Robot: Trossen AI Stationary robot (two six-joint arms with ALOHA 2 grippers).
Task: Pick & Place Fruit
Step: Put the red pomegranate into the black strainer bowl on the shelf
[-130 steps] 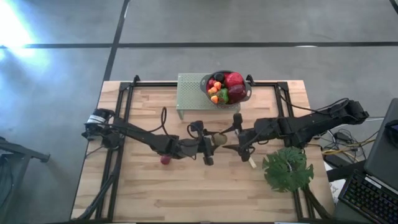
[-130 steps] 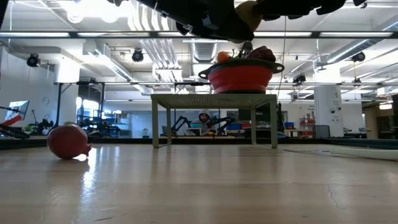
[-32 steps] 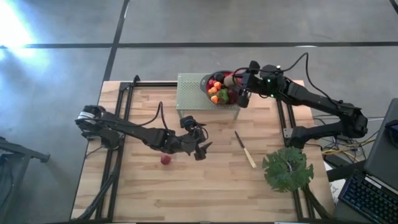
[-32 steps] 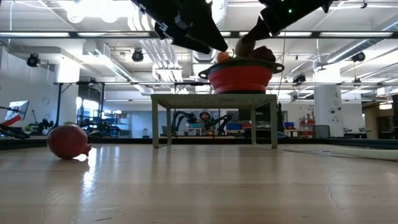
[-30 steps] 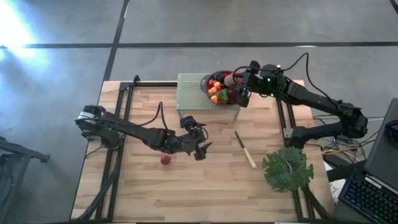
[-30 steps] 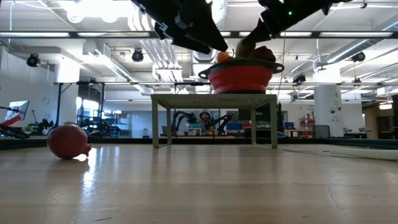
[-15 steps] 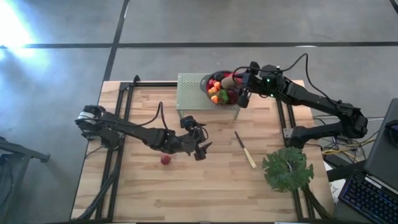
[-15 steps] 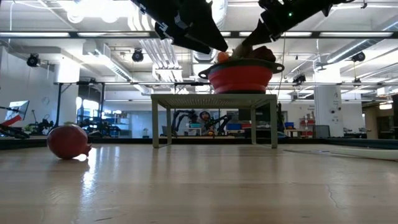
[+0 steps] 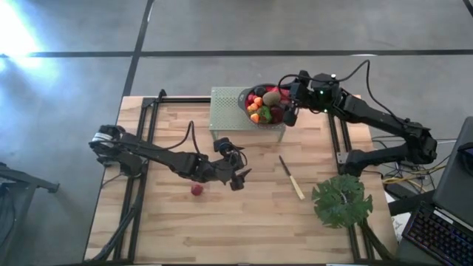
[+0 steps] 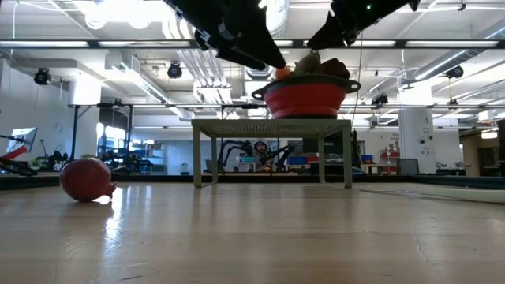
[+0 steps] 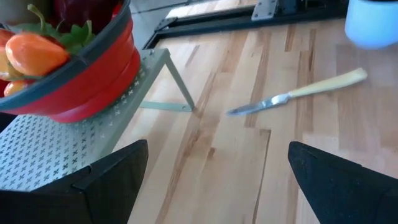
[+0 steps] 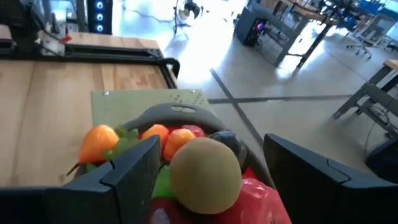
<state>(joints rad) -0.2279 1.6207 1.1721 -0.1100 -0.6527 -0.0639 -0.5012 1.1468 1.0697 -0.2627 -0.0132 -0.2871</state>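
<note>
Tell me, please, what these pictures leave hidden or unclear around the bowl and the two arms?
- Fruit at the bottom of the red bowl: covered by the kiwi and the pile in every view.
- Left gripper: the low view cuts off the arm at its top edge.
- Red fruit on the table: its kind is too small to tell in the high view.
- Knife: the low view cuts it off at its right edge.
- Right gripper: whether its fingers touch the kiwi is unclear.

Bright fruit in a red bowl

The bowl (image 10: 306, 96) is red, with orange pieces (image 12: 99, 143) and a tan-brown kiwi (image 12: 205, 175) between the black right claw's (image 12: 205, 186) fingers. A dark red fruit (image 9: 196, 190) lies on the pale wood counter (image 9: 222, 229), near the black left claw (image 9: 238, 177).
</note>
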